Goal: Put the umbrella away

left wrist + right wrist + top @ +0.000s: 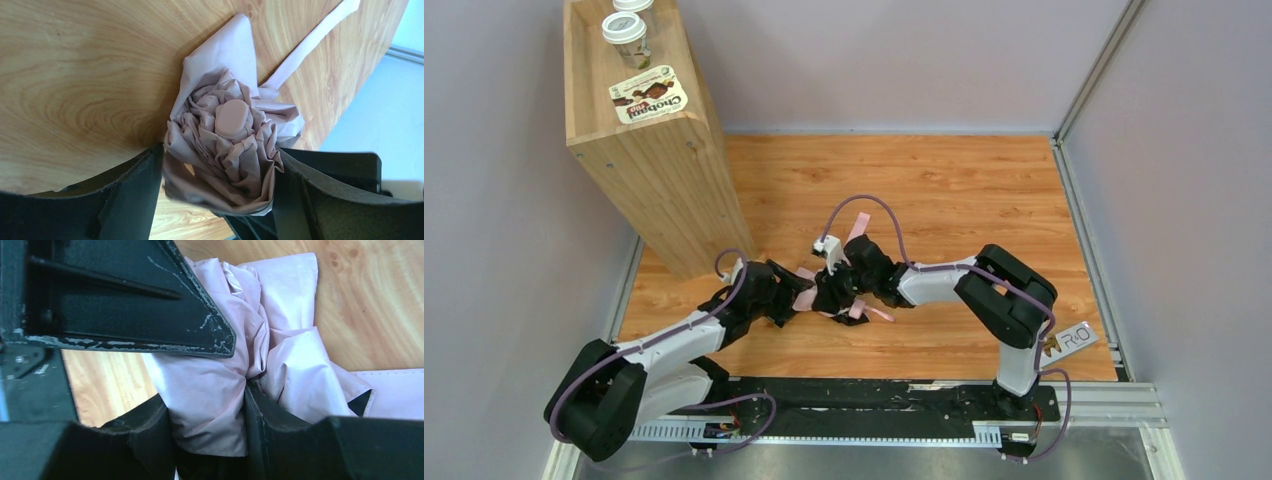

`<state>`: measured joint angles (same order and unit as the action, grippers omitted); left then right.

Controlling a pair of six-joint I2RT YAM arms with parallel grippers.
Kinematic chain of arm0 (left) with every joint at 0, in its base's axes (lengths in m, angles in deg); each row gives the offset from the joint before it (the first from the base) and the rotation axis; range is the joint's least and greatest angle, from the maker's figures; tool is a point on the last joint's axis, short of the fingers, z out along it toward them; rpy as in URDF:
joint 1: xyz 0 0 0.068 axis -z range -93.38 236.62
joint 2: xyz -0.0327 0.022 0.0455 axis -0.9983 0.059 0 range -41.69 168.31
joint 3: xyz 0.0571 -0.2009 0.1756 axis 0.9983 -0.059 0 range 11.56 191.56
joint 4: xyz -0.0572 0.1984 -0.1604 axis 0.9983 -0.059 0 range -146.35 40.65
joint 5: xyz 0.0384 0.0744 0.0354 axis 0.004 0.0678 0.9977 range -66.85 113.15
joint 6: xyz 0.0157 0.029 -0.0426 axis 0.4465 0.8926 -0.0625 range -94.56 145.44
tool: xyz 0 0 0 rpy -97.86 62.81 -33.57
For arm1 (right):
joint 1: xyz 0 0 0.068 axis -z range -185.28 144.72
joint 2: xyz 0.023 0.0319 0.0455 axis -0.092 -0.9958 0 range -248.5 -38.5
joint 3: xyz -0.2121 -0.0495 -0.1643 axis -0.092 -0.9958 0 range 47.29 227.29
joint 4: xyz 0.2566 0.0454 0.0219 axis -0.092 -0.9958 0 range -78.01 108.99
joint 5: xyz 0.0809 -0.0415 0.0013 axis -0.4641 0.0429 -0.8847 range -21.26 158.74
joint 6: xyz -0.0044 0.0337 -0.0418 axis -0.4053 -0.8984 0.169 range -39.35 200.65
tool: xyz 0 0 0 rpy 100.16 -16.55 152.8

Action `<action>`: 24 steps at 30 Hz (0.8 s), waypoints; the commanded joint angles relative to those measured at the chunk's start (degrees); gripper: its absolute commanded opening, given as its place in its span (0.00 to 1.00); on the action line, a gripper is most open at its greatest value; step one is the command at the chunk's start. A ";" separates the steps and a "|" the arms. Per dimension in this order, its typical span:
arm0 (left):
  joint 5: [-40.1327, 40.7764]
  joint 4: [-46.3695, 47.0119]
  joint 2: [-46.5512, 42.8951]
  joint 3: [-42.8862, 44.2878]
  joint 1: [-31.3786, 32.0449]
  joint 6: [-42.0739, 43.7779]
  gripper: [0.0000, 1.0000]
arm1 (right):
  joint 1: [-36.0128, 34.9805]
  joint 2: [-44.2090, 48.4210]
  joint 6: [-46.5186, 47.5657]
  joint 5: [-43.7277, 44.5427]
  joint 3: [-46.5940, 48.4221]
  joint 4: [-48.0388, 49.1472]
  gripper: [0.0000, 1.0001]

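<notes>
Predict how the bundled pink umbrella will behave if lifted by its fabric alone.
Probably floppy: the umbrella is all crumpled folds, likely to sag and shift. Its smooth cloth, bunched between the right fingers, may slip. The loose strap would probably dangle.

Your umbrella [220, 150] is thin pale pink cloth, matt and heavily creased. The table [944, 180] under it is smooth wood-grain board with a slight sheen, and the tall box [659, 170] at its corner is paler, matt bare wood.
</notes>
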<state>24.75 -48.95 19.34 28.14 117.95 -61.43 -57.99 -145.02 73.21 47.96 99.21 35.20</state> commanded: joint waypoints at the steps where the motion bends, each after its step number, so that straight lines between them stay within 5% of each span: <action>1: 0.15 -0.67 0.74 -2.43 -0.31 3.73 0.79 | 5.15 -5.71 -8.64 -12.60 -1.22 -13.56 0.00; 10: -7.94 7.58 19.11 1.79 0.13 1.27 0.76 | 7.18 -10.37 -14.70 -24.22 4.23 -12.69 0.00; 18: -4.68 0.14 18.15 2.84 0.13 2.58 0.02 | 7.27 -8.89 -12.08 -21.78 7.57 -19.88 0.00; 19: -5.03 -0.14 18.24 2.85 0.05 2.24 0.00 | 7.27 -7.92 -11.55 -19.33 7.84 -21.38 0.01; 24: -7.32 -4.35 20.44 4.42 0.13 2.67 0.00 | 6.92 -1.25 -9.44 -9.03 8.72 -28.15 0.45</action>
<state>16.88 -37.74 36.02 33.45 117.23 -64.14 -49.14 -150.11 60.18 29.08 108.45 21.04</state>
